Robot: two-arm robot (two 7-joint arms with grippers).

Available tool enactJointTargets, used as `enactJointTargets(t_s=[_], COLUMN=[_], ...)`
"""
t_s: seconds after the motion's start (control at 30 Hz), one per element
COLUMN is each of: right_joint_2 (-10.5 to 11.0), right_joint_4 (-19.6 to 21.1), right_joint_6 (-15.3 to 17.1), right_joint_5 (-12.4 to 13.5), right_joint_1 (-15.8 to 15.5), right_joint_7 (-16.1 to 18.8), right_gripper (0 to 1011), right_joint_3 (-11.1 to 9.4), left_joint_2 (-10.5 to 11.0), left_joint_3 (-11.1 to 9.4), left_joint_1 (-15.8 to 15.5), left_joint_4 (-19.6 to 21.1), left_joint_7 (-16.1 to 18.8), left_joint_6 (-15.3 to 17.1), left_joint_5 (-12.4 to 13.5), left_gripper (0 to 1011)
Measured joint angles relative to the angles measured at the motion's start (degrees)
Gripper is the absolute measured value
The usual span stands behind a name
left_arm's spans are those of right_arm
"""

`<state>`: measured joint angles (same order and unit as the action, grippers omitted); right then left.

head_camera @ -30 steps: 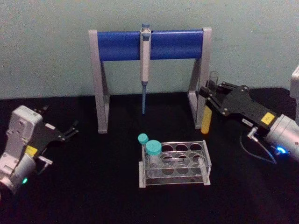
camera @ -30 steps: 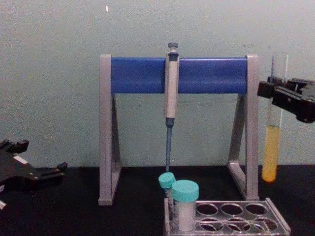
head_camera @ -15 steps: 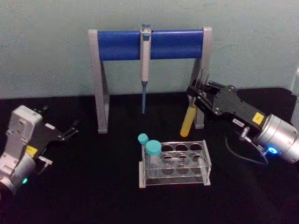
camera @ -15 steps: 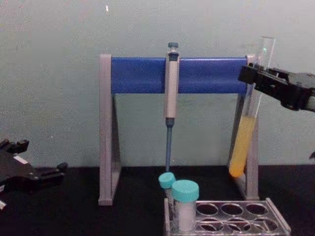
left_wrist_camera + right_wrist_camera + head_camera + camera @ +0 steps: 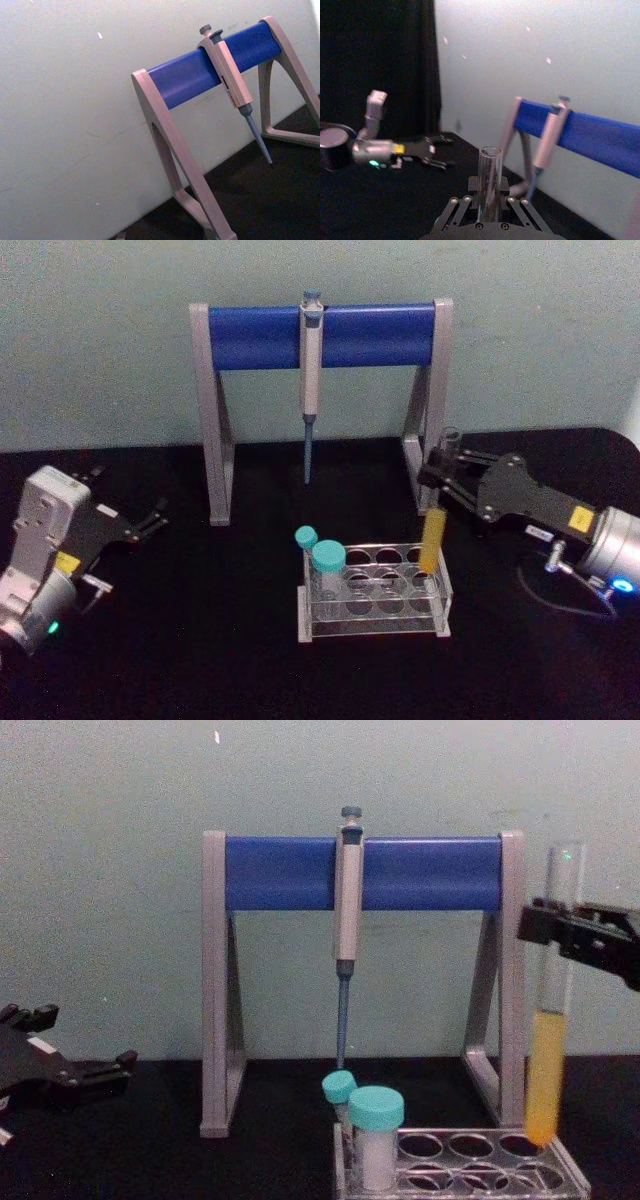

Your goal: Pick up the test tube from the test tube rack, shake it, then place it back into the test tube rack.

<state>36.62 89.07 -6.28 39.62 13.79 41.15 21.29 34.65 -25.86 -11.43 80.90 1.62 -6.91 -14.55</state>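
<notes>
The right gripper [image 5: 447, 478] is reaching in from the right side and its fingers are clamping the test tube [image 5: 432, 538] near the open top end. The tube is standing upright, and the yellow-orange liquid is filling its lower part. Its round bottom is in the air over the right end of the test tube rack [image 5: 375, 626]. In the chest view the tip [image 5: 541, 1130] is overlapping the top of the rack [image 5: 565, 1178], but it is not inside a hole. Two teal-capped tubes [image 5: 328, 560] are standing at the left end of the rack. Behind the rack, a pipette [image 5: 311, 360] is hanging on the blue bar of the pipette stand [image 5: 250, 337]. The left gripper [image 5: 155, 518] is resting low at the far left, well apart from the rack, with its fingers spread and gripping nothing.
</notes>
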Motion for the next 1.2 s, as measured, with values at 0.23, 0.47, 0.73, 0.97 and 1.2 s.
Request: enactJointTargets(t_s=[0.23, 0.47, 0.73, 0.97, 1.2], right_joint_2=[0.5, -2.5, -6.2, -7.3, -6.4], right_joint_4=[0.9, -2.0, -6.2, -7.0, -5.7], right_joint_6=[-0.1, -1.1, -1.2, -1.3, -0.9], right_joint_5=[-2.2, -3.8, -4.0, -1.9, 0.0], right_joint_1=[-1.5, 0.4, 4.1, 5.1, 4.7], right_joint_7=[-5.9, -8.2, -6.1, -2.3, 0.1], right_gripper=[235, 235, 235, 235, 235], right_joint_3=[-2.3, -3.3, -2.2, -1.0, -0.1], left_joint_2=[0.0, 0.0, 0.0, 0.0, 0.0], left_joint_3=[0.0, 0.0, 0.0, 0.0, 0.0], left_joint_1=[0.0, 0.0, 0.0, 0.0, 0.0], left_joint_4=[0.0, 0.0, 0.0, 0.0, 0.0], left_joint_7=[0.0, 0.0, 0.0, 0.0, 0.0], left_joint_6=[0.0, 0.0, 0.0, 0.0, 0.0], left_joint_5=[0.0, 0.0, 0.0, 0.0, 0.0], left_gripper=[1001, 1001, 1001, 1001, 1001])
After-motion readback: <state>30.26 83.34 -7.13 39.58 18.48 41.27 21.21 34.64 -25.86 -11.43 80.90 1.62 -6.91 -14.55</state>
